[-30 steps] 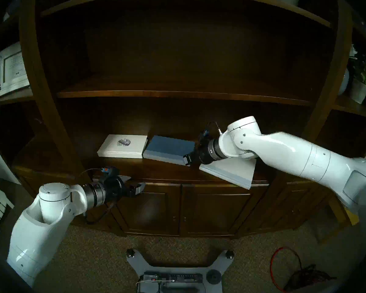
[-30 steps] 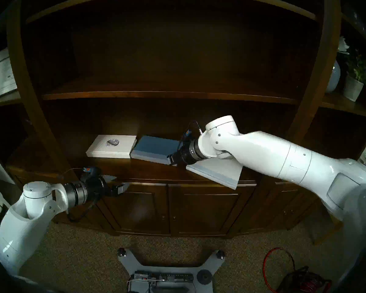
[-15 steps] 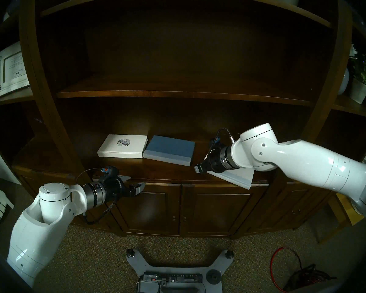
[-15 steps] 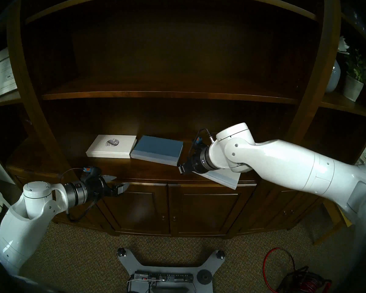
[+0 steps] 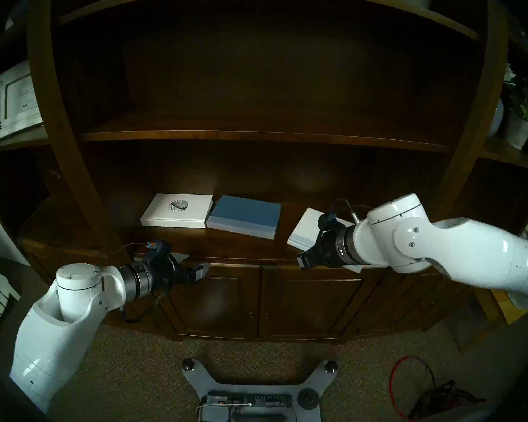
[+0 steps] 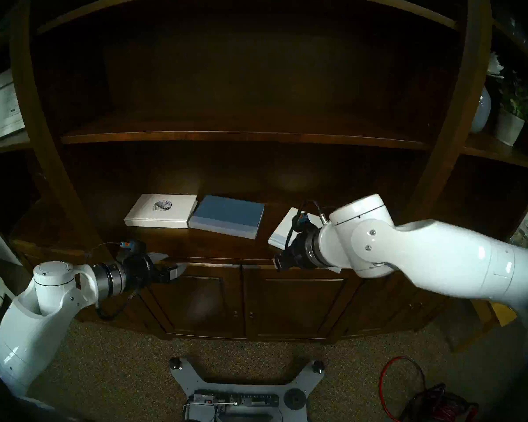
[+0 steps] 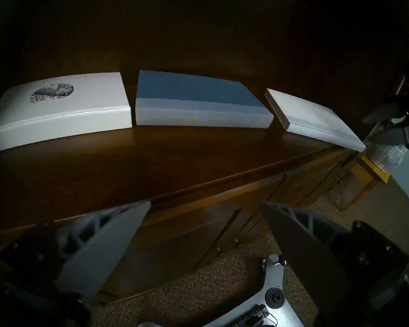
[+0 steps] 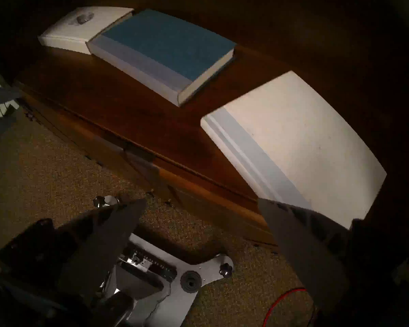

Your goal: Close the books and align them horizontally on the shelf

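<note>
1. right wrist view shows the plain white book [image 8: 302, 140] closed and lying flat at the right end of the shelf [image 8: 137, 121], skewed, with one corner out over the front lip.
2. it looks like a stiff hardcover, moderately heavy, with a smooth cover that would likely slide easily on polished wood. i judge that pushing on the spine edge or a corner would turn it better than pinching it. a lift would call for a hold across the overhanging corner, where a finger can get underneath.
3. the blue book [image 5: 244, 215] lies closed just left of it with a gap between, slightly angled. its left corner sits close against the white book with the dark emblem [image 5: 177, 211], which lies squarer to the shelf edge.
4. the right tool [image 8: 201, 227] hangs in front of the shelf lip, near the white book's overhanging corner, jaws spread wide and empty.
5. the left tool [image 7: 204, 225] hovers below and in front of the shelf's left part, also spread and holding nothing.
</note>
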### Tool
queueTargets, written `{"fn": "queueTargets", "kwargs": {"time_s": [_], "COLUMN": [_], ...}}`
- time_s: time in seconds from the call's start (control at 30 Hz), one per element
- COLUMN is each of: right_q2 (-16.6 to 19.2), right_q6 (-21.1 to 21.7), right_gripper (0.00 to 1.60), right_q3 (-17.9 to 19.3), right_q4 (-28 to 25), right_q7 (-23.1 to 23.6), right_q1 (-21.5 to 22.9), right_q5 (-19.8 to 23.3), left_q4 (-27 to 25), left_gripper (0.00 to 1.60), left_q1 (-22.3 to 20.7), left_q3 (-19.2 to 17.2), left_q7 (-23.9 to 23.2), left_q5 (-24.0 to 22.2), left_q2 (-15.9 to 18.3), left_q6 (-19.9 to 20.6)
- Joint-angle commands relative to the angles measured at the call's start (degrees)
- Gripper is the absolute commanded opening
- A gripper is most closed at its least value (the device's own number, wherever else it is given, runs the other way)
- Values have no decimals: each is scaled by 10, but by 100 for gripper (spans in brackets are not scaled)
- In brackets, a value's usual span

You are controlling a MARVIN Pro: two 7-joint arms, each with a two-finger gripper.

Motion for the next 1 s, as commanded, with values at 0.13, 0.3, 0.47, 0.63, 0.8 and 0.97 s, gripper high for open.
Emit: {"fn": "queueTargets", "kwargs": {"time_s": [0.13,0.3,0.47,0.63,0.8,0.97], "right_q2": [91,122,137,148,155,162], "right_q6": [-63,-112,-156,-183,-193,-190], "right_gripper": [160,160,160,160,160,160], "right_q3": [4,13,18,20,22,25], "right_q4": [-61,-64,-19,33,58,66], "right_q7": [-108,-142,-141,-81,-33,34], "right_q1": [-29,-36,-45,-53,-58,-59], "right_q5": [24,32,36,37,42,38], "left_q4": [-11,-12,-13,-13,-13,-14], "left_gripper": [160,160,160,160,160,160], "left_q1": [-11,-11,-11,-11,-11,-11], "left_q3": [-6,-6,-6,-7,-7,-7], "left_q7": [0,0,0,0,1,1], "left_q5": [-1,-1,0,0,0,0], "left_q2": [1,1,0,0,0,0], "left_q6": [-5,-6,-6,-7,-7,-7]}}
